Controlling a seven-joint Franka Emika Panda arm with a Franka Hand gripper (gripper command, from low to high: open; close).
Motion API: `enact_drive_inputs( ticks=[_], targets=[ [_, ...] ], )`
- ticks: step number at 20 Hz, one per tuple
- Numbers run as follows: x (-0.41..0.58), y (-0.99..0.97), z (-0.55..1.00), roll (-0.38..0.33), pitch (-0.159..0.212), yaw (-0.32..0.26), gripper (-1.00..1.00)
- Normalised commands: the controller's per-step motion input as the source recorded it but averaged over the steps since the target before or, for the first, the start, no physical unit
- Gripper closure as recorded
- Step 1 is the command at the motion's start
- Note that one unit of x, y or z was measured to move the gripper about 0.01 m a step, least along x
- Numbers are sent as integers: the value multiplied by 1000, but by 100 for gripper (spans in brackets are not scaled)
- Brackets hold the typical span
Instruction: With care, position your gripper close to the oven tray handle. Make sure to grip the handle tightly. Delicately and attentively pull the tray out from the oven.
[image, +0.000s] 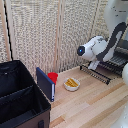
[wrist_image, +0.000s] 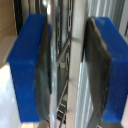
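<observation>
One gripper (wrist_image: 67, 70), blue-padded fingers (wrist_image: 30, 70) flanking the oven tray handle (wrist_image: 75, 60); whether the pads actually touch it I cannot tell. Tray (image: 102, 70) projects from the oven (image: 119, 57) at the exterior view's right. I judge the bar stiff, thin, slick; take it mid-length, squarely.

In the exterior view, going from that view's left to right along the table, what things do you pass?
Large black open case → blue panel → red cup → white bowl → wire tray under the white arm. The gripper is below the arm in this view.
</observation>
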Motion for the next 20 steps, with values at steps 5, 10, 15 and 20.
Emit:
enact_drive_inputs(
  ticks=[5,10,15,20],
  targets=[
    [26,4,139,0,25,-61,-100],
    [7,18,298,0,28,-59,-100],
    [109,9,691,-1,46,-34,-100],
    [65,-14,389,37,43,-61,-100]
  ],
)
